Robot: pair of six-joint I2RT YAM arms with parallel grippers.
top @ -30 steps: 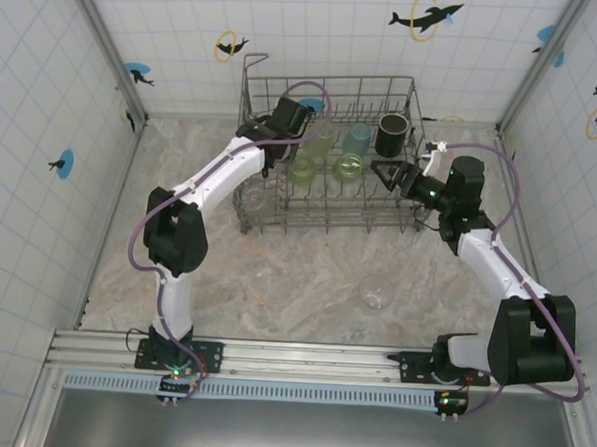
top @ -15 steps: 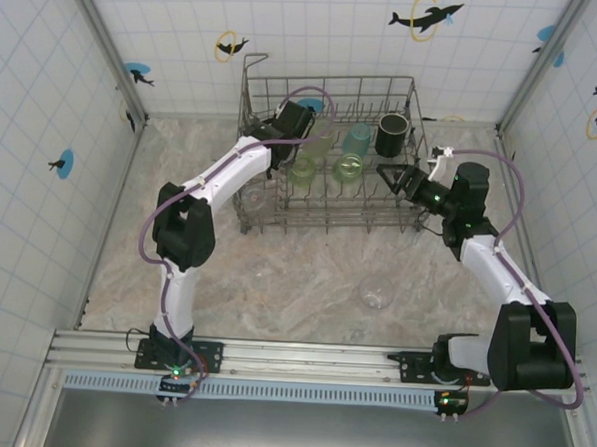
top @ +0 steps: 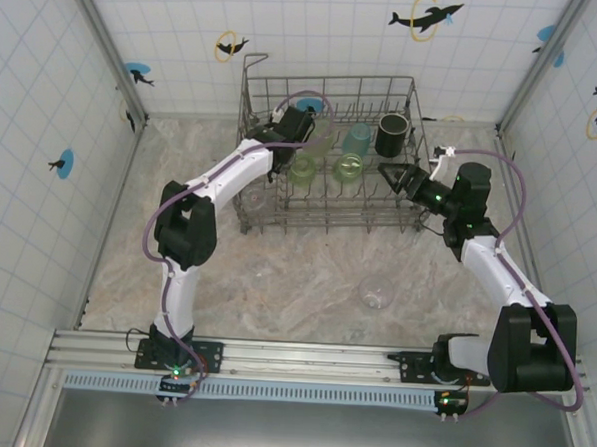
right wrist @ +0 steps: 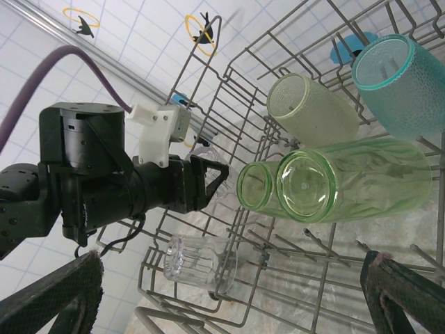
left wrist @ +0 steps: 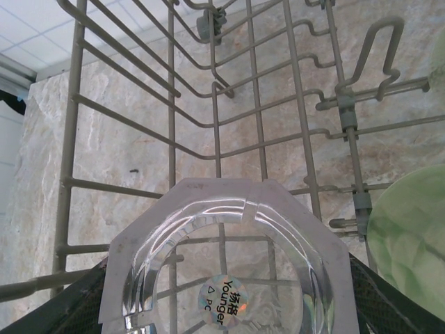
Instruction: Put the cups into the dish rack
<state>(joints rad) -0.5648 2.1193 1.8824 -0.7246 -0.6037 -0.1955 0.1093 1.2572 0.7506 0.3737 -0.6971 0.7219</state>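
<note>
Presently, left gripper (right wrist: 208, 178) was clamped on a clear glass (left wrist: 221, 264), held inside the left end of the dish rack (top: 324, 217), beside the green tumblers (top: 303, 170). Right gripper (top: 389, 174) stood wide at the rack's right end. A second glass (top: 377, 293) sat on the desk (top: 306, 264).

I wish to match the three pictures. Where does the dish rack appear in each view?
Top external: dish rack at the far middle of the table.
Left wrist: dish rack wires cross the upper picture, behind the gripped clear glass.
Right wrist: dish rack spans the middle and right.
Shared landmark: light green tumblers inside it.
</note>
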